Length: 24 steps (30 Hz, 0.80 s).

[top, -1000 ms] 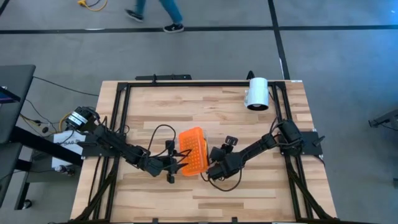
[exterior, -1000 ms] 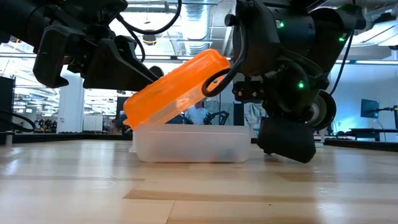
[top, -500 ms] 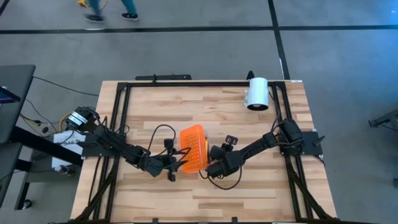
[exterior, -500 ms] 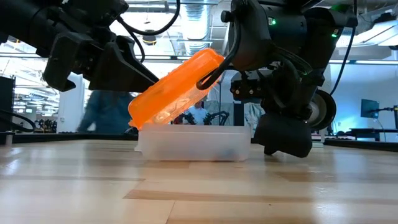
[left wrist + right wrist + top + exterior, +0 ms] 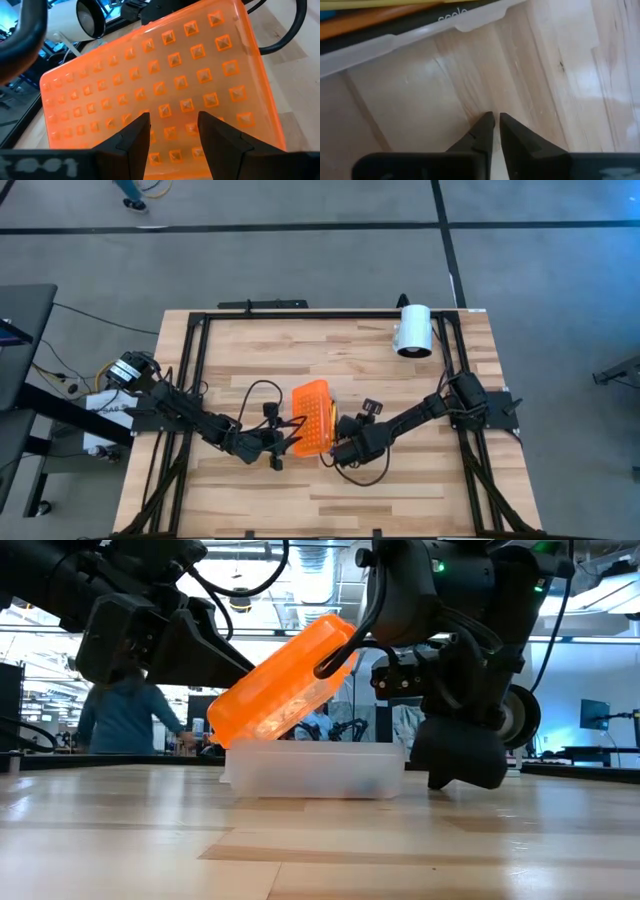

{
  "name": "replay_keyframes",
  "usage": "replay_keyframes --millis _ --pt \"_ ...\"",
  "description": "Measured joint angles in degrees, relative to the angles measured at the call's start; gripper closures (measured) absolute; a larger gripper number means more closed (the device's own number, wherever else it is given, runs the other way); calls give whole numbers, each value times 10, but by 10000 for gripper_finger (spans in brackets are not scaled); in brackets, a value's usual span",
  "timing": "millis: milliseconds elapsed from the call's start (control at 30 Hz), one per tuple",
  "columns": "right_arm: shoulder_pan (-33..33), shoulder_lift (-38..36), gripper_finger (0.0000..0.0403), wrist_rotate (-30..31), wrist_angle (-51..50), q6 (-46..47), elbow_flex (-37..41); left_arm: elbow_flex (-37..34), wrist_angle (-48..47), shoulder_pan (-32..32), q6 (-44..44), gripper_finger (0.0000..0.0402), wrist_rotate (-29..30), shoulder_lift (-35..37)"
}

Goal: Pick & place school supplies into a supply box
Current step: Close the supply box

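Observation:
The supply box, a clear case (image 5: 315, 770), sits mid-table with its studded orange lid (image 5: 285, 685) tilted up. The lid's low edge lies on the box rim toward the table's left, and its other edge is raised. Pens (image 5: 395, 20) show through the box wall (image 5: 420, 32); the other school supplies are hidden. My left gripper (image 5: 172, 117) is open just left of the box (image 5: 285, 442), facing the lid's outer face (image 5: 165, 75). My right gripper (image 5: 496, 117) is shut, pointing down at bare table just right of the box (image 5: 333, 450). My left gripper's open fingers (image 5: 135, 135) reach level from the table's left to the lid's studded outer face near its low edge (image 5: 172, 145). I cannot tell whether they touch it. The lid stands slanted, low edge on the box.
A white cylinder (image 5: 413, 330) lies at the table's far right corner. A black frame (image 5: 190, 380) runs along the table's edges. Cables (image 5: 260, 390) loop beside both wrists. Bare wood (image 5: 330, 500) lies near the front edge. A person (image 5: 125, 715) stands in the room beyond.
The orange lid has tipped steeper: its raised edge has gone higher while its low edge stays on the box. The clear box stays on the table. A person has walked past in the background.

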<state>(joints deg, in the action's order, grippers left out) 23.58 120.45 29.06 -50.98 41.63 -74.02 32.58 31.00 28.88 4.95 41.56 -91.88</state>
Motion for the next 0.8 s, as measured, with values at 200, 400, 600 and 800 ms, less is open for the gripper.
replay_keyframes --millis 200,400,600,800 --pt "5 1 400 0 -1 5 0 0 0 0 0 244 -2 0" --pt "20 2 395 2 -61 68 1 0 0 0 0 244 -2 0" --pt "30 3 393 -4 -79 80 2 0 0 0 -1 244 -2 0" --pt "33 3 392 -16 -119 132 2 0 0 0 -2 244 -3 0"
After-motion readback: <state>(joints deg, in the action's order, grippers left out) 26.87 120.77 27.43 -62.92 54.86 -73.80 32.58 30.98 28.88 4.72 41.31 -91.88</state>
